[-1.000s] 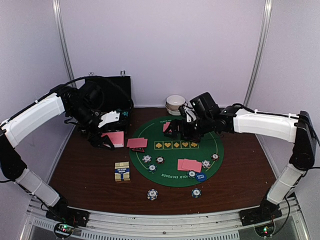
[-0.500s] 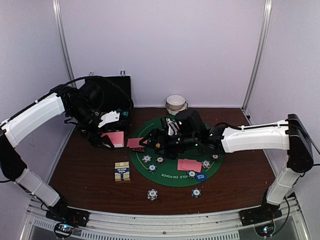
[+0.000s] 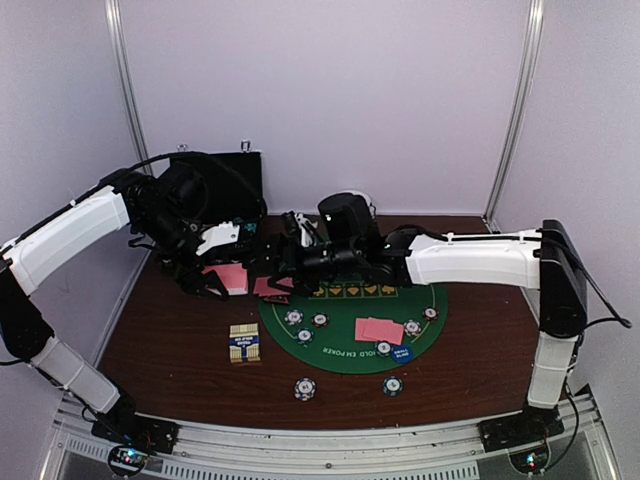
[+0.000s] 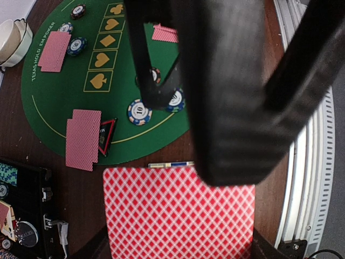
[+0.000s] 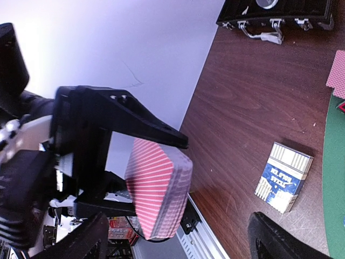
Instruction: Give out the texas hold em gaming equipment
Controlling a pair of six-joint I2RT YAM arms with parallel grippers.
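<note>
Brown table (image 3: 170, 345) | left gripper (image 3: 210, 283) clamped on card deck (image 5: 159, 189) | right gripper (image 5: 178, 216) wide open, empty, beside it | risk: sloppy pinch drags several cards, deck spills

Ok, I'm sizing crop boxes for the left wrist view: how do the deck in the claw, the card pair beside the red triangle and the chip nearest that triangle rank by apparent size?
1. deck: largest, though its nearness to the camera inflates it.
2. card pair.
3. chip: smallest.
</note>
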